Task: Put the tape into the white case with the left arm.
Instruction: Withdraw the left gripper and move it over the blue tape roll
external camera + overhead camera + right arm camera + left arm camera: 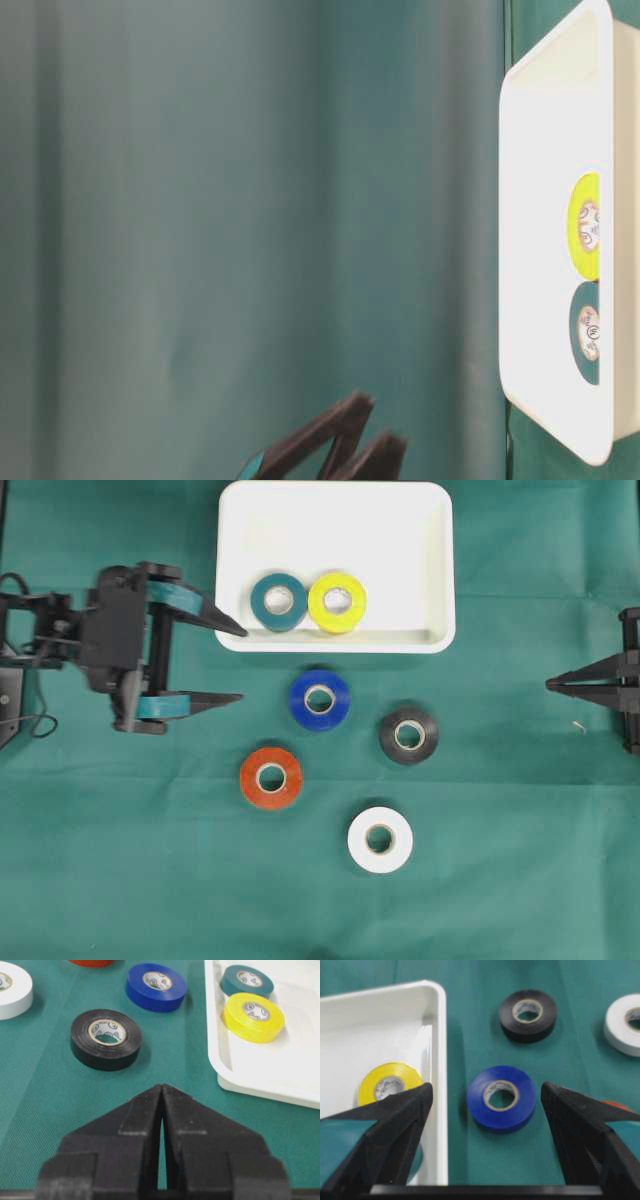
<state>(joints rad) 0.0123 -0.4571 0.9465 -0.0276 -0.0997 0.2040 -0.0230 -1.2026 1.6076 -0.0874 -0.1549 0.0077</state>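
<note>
- Sitting in the case (400, 540): teal tape (279, 601), yellow tape (337, 602)
- Left on the cloth: blue tape (320, 699), black, red, white
- Left gripper (237, 663) wide open, empty, facing blue; right gripper (553, 685) closed, empty

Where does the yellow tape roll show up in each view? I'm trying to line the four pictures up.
Overhead: yellow tape roll in the white case, near its front rim, touching the teal roll.
Table-level: at the right edge, cut off, above the teal roll.
Left wrist: lower left, inside the case.
Right wrist: upper right, in front of the teal roll.
Shared landmark: the white case.
</note>
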